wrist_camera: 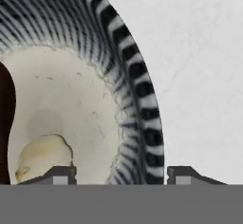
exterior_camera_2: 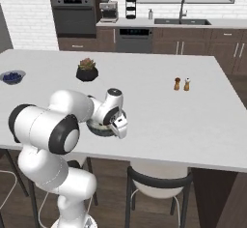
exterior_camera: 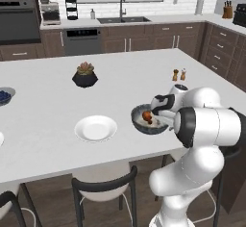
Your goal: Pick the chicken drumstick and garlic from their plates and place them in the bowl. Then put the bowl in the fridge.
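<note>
We've got the white counter (exterior_camera: pixel 43 125), and on it one plate (exterior_camera: pixel 95 128) just left of the bowl (exterior_camera: pixel 139 120). Gripper (wrist_camera: pixel 121 176) spread astride the bowl's rim; chicken drumstick (exterior_camera: pixel 147 117) and garlic (wrist_camera: pixel 40 156) lie inside.

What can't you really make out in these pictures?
- Bowl: right base view, mostly hidden by the arm.
- Chicken drumstick: hand view, a dark sliver cut off by the left edge.
- Garlic: hand view, its lower part hidden by a fingertip.
- Gripper: whether its fingers touch the bowl's rim can't be told.
- Blue-berry bowl: left base view, cut by the edge.
</note>
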